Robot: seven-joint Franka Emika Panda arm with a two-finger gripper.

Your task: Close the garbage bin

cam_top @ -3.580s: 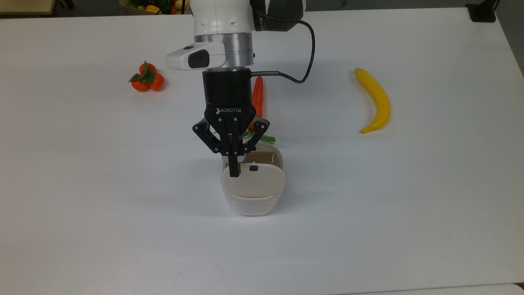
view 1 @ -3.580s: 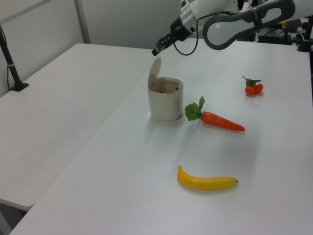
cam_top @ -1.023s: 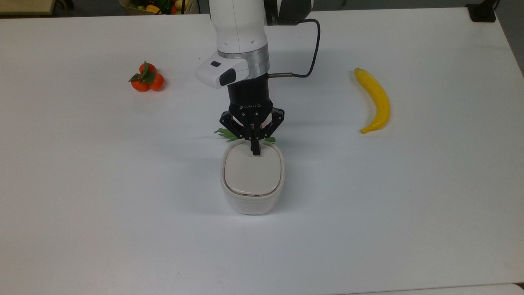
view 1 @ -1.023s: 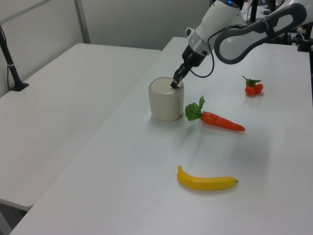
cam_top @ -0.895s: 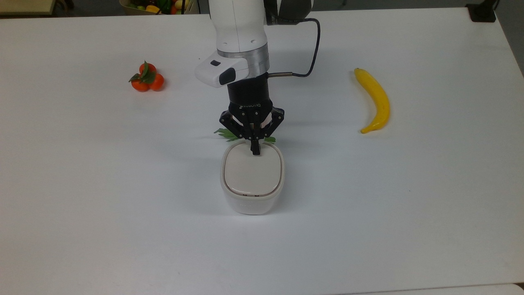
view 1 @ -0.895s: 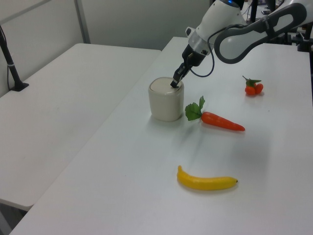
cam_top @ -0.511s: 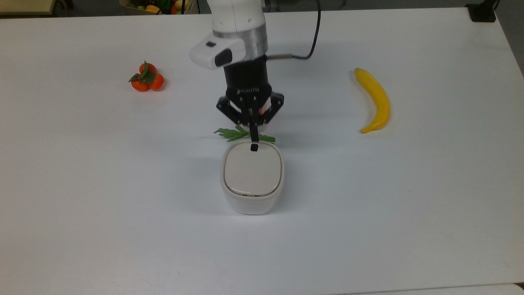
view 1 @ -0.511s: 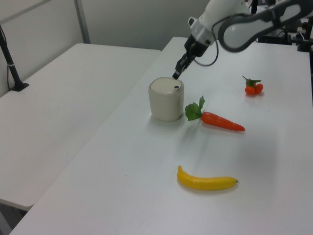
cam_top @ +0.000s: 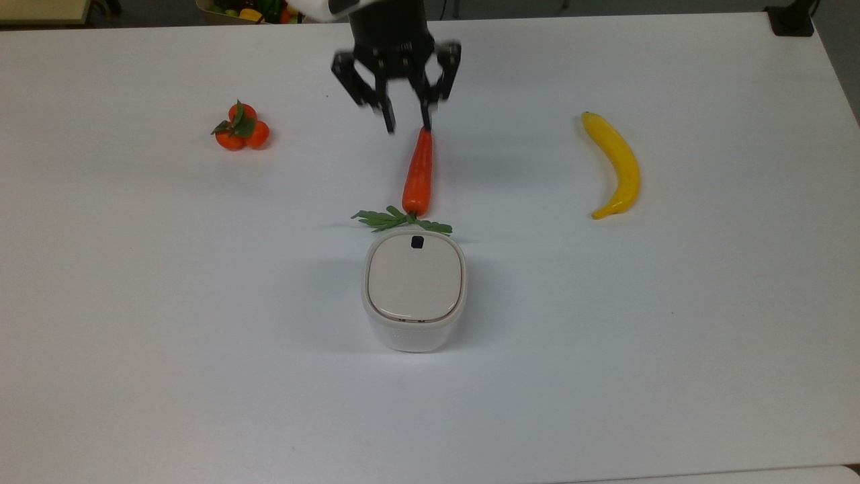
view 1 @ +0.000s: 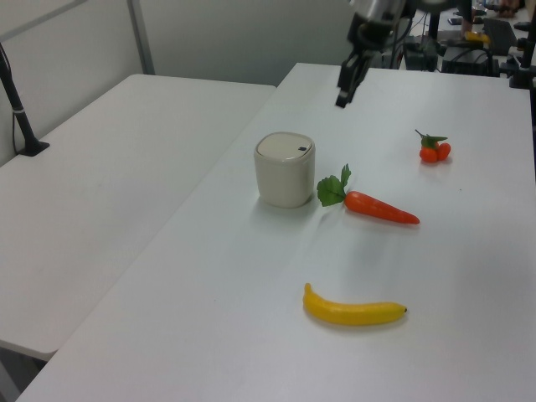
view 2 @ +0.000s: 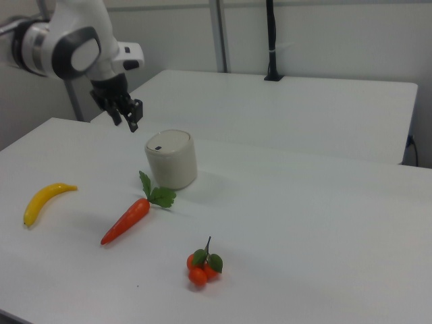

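Carrot [cam_top: 418, 173] lies between pincer [cam_top: 407, 126] and garbage bin [cam_top: 414, 290]

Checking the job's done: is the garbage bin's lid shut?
Shut: the garbage bin lid lies flat, flush in its rim.

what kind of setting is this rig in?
Probably a robotics lab bench: bare white tables, an arm with a black two-finger pincer held above, and toy-like props laid out, an orange carrot, a yellow banana and a small cream-white lidded bin.
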